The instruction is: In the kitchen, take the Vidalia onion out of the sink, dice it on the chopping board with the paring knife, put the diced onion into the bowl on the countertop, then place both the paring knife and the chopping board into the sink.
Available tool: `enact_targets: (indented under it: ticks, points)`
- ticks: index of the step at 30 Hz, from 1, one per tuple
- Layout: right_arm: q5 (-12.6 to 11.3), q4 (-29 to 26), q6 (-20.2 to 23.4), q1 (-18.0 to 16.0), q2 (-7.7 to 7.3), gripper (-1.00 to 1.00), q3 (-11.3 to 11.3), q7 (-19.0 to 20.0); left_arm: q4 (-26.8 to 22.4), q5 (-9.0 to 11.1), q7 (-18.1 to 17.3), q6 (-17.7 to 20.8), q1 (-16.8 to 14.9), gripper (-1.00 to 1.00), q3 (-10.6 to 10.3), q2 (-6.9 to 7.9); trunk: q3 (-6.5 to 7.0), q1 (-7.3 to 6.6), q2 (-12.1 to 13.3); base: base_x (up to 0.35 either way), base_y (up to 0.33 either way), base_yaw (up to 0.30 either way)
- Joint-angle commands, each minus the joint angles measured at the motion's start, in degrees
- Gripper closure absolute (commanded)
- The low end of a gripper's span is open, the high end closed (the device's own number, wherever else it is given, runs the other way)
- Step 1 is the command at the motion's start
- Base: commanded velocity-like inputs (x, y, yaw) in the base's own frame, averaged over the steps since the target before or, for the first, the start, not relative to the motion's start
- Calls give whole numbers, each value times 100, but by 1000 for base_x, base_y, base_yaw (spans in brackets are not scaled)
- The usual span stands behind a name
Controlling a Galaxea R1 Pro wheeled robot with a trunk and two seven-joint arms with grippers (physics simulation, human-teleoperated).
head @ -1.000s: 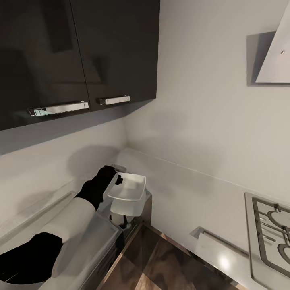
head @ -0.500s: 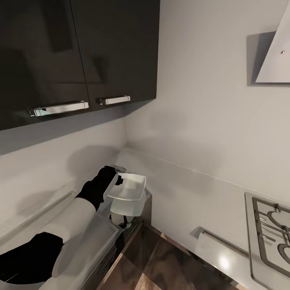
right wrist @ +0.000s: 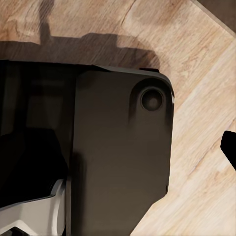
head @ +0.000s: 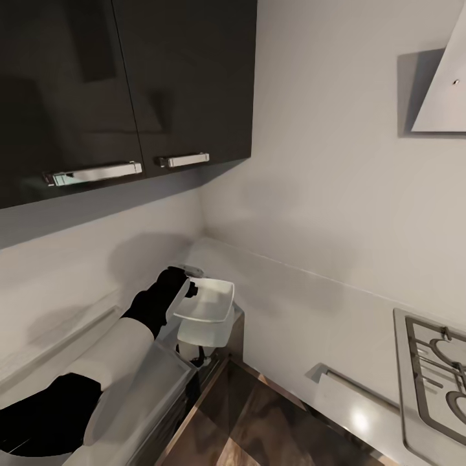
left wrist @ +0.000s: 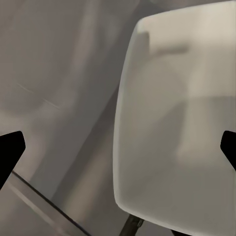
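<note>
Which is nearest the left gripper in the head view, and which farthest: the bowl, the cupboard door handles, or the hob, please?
From the left gripper:
1. Bowl, right at its fingertips, over the countertop's end.
2. Cupboard door handles, overhead on the dark wall cupboards.
3. Hob, across the corner at the far right.

One white bowl [head: 208,303] sits at the near left. Two dark wall cabinet doors [head: 188,77] hang at the upper left, each with one chrome handle, so two handles [head: 183,160] in all. One hob [head: 433,382] lies at the near right, and one extractor hood [head: 443,84] hangs at the upper right. One robot arm [head: 129,336] reaches in from the near left.
</note>
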Motion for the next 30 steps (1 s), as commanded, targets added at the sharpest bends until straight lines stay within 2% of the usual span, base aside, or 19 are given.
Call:
enact_targets:
  ticks: [1, 30]
  points:
    - [61, 4, -15, -5, 0, -100, -38, -31, -6, 44, 41, 21, -6, -100, -20, 3, -19, 3, -13, 0, 0, 0]
    - [61, 4, -15, -5, -7, -100, -41, -29, 5, 46, 40, 21, -5, -100, -20, 3, -213, 3, -13, 0, 0, 0]
